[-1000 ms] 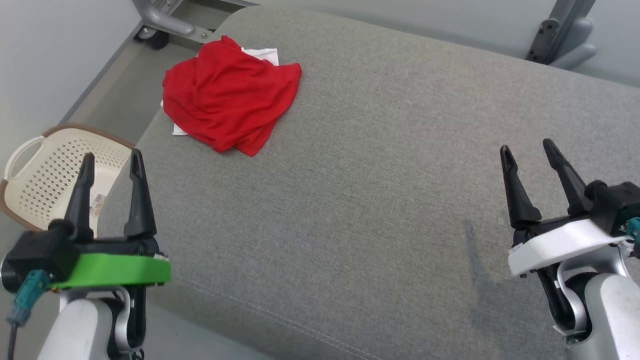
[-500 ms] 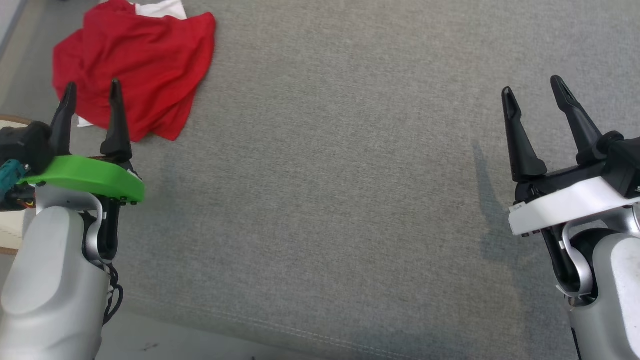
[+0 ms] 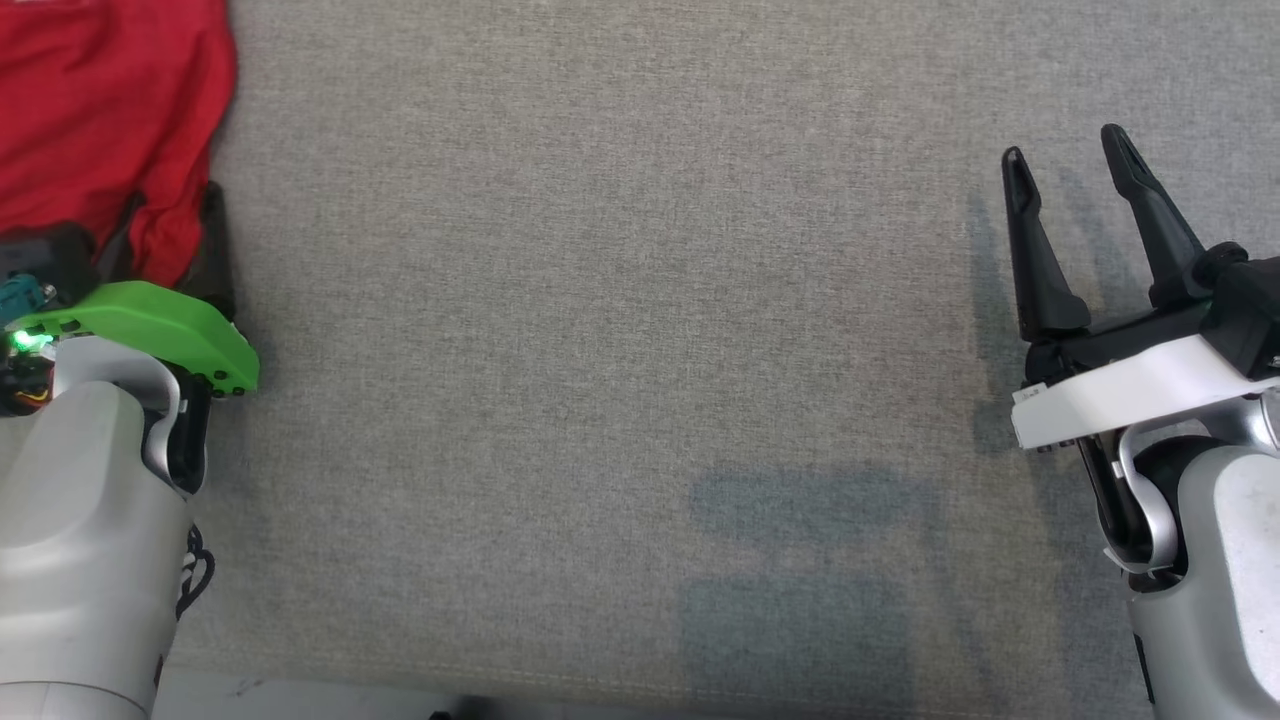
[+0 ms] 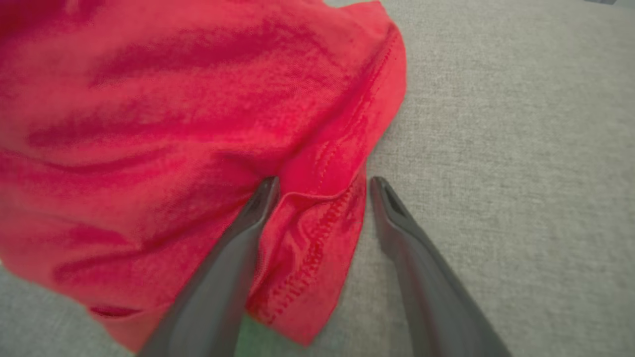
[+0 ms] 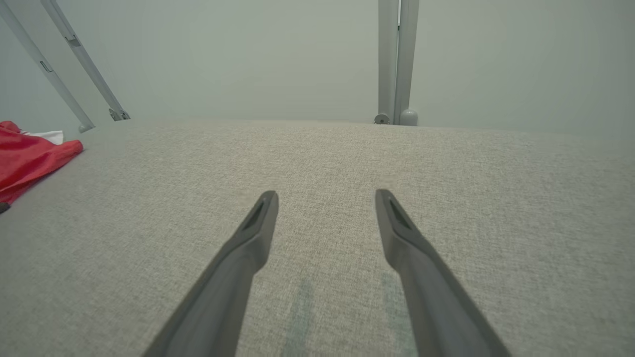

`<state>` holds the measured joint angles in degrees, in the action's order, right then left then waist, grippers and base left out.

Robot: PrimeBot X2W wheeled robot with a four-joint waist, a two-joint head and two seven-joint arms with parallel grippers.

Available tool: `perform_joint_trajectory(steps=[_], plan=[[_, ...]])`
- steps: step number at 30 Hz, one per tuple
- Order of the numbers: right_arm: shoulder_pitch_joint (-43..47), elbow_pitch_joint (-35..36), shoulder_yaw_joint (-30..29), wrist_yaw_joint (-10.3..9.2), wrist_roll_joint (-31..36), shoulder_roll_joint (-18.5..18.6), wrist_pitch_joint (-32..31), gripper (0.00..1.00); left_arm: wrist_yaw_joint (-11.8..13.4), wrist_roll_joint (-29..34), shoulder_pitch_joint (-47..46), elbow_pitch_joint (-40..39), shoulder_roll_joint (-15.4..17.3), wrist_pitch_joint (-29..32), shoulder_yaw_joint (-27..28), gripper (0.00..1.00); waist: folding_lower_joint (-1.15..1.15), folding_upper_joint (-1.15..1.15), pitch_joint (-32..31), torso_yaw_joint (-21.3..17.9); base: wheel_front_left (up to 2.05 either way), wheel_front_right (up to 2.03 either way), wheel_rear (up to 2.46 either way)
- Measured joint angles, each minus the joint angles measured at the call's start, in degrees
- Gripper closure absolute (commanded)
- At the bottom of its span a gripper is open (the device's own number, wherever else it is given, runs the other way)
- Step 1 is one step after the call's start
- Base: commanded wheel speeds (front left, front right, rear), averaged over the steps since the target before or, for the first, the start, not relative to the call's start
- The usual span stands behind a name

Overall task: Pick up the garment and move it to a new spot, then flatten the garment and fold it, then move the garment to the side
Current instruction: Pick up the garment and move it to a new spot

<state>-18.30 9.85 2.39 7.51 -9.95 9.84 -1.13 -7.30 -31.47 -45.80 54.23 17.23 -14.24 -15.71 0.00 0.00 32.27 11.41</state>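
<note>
left jaws: wide, astride garment point(image 4: 198, 99) hem, seemingly ungripped | right jaws: wide, empty | grey cushion point(image 3: 600, 300): open between arms

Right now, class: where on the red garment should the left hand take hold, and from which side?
On the red garment, grip the near stitched hem fold. It lies doubled on the grey cushion, between the fingers of the open left hand, so coming from the cushion side probably suits.

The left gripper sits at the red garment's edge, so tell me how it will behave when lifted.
Likely floppy: the garment lies in soft creases. Probably light: thin knit, hem bunched inside the open left gripper. Pinched at one corner, it would probably hang and drag over the cushion.
</note>
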Motion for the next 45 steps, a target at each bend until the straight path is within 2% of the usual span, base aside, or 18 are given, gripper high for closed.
perform_joint_trajectory(steps=[4,7,11,21,25,31,39,45], plan=[[-0.3,-1.2,0.2,0.00,-0.1,-0.2,0.8,0.00,0.0,1.0,-1.2,2.0,1.3,-0.7,-0.5,1.00,0.00,0.00,-0.1,-0.6,0.00,0.00,0.00],[-0.2,-2.1,0.0,0.00,-0.4,-0.4,1.5,0.00,0.8,2.4,-1.1,0.5,1.8,-0.7,0.4,1.00,0.00,0.00,-1.1,-0.6,0.00,0.00,0.00],[0.2,-3.2,-0.5,0.00,-0.5,-0.8,2.6,0.00,2.9,4.2,0.5,-8.9,3.3,-0.7,4.0,1.00,0.00,0.00,-3.3,-0.5,0.00,0.00,0.00],[4.0,-5.9,-1.0,0.00,-1.5,-1.8,5.3,0.00,7.9,8.3,17.0,-34.9,3.9,-0.7,11.0,1.00,0.00,0.00,-10.4,-1.3,0.00,0.00,0.00],[6.1,-6.6,-0.9,0.00,-1.7,-2.3,6.0,0.00,10.4,8.9,24.8,-44.5,3.5,-0.2,11.2,1.00,0.00,0.00,-13.3,-2.6,0.00,0.00,0.00],[7.5,-7.0,0.2,0.00,-1.8,-2.4,7.4,0.00,13.4,9.5,34.5,-56.9,2.1,5.0,8.6,1.00,0.00,0.00,-16.3,-6.3,0.00,0.00,0.00],[7.7,-6.2,1.3,0.00,-1.8,-2.5,8.3,0.00,13.0,10.2,37.5,-62.1,-0.2,9.4,2.5,1.00,0.00,0.00,-18.9,-12.9,0.00,0.00,0.00],[7.8,-5.6,0.8,0.00,-2.4,-3.3,9.0,0.00,10.7,10.7,31.8,-61.3,-2.1,10.7,-1.9,1.00,0.00,0.00,-19.2,-18.5,0.00,0.00,0.00]])
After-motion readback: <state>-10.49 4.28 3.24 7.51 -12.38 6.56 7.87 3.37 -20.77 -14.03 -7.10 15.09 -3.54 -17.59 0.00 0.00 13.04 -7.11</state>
